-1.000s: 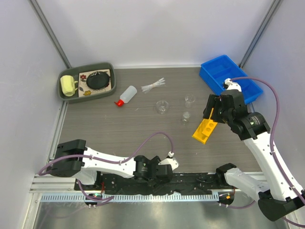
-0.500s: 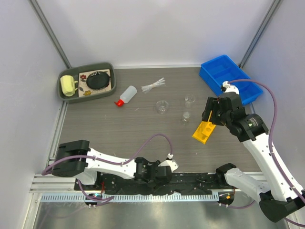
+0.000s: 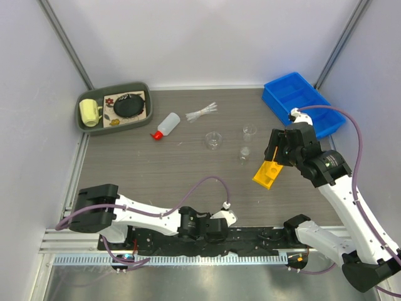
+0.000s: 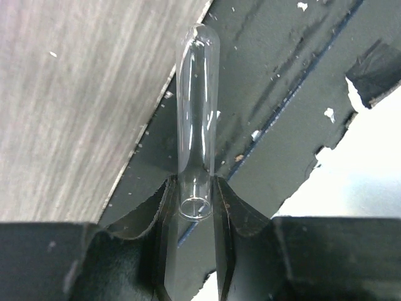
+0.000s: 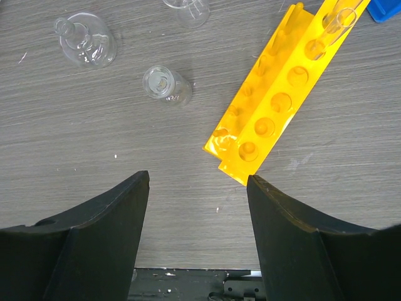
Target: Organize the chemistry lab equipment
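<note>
Left gripper (image 4: pixel 195 210) was pinching a tube (image 4: pixel 197 106) near its open mouth, with one finger touching each side of the glass. The closed round end of the tube pointed away from the gripper. It was over the dark plate (image 3: pixel 263 235) at the near edge of the bench (image 3: pixel 156 169), close to the arm bases.

The right gripper (image 5: pixel 197 213) was spread wide and held nothing. It hung above the bench, just beside the near end of the rack (image 5: pixel 276 106). The rack lay flat on the right part of the bench, at an angle, with its far end toward the blue bin (image 3: pixel 304 103). A second tube (image 5: pixel 341 19) sat in the hole at that far end, and the other holes showed only yellow.

Three beakers were left of the rack, in the middle of the bench: one round (image 3: pixel 213 140), one behind it to the right (image 3: pixel 249 132), and one small (image 3: pixel 244 153) nearest to the rack. They stood apart from each other. The pipettes (image 3: pixel 202 113) lay together in a loose bundle further back. The bottle (image 3: pixel 166 124) lay on its side left of them, with its red cap toward the near left.

At the back left corner stood a green tray (image 3: pixel 113 88) with a mug (image 3: pixel 89 112) inside it.
</note>
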Action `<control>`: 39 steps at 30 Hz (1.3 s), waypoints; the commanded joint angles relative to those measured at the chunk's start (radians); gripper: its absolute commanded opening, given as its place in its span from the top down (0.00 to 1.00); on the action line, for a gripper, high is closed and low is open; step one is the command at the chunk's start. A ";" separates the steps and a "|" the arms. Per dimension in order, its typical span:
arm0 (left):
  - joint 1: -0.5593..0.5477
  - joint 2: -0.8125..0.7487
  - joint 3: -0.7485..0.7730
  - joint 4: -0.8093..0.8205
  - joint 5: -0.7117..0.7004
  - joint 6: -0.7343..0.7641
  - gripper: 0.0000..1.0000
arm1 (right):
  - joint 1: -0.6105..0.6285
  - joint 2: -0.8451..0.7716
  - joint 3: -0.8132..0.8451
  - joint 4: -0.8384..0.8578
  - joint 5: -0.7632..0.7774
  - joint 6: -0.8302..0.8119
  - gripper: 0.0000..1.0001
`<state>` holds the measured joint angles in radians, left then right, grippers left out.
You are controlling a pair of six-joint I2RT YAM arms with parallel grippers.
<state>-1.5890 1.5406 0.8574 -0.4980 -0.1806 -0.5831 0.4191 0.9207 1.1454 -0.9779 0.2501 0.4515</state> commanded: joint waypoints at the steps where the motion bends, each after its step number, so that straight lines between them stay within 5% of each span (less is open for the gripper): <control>1: 0.003 -0.036 0.095 -0.065 -0.102 0.066 0.79 | 0.007 -0.013 0.025 0.021 -0.012 0.004 0.31; 11: 0.072 -0.255 0.143 -0.040 -0.018 0.170 0.79 | 0.006 -0.037 0.056 0.007 -0.238 -0.010 0.31; 24: 0.095 -0.551 0.037 0.168 0.138 0.243 0.79 | 0.009 -0.138 -0.042 0.059 -0.859 0.079 0.31; 39: 0.104 -0.510 -0.028 0.377 0.263 0.333 0.83 | 0.009 -0.281 -0.157 0.091 -0.994 0.194 0.36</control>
<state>-1.4963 1.0077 0.8223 -0.2489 0.0467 -0.3042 0.4236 0.6514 0.9966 -0.8986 -0.6865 0.6342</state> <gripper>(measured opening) 0.272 0.644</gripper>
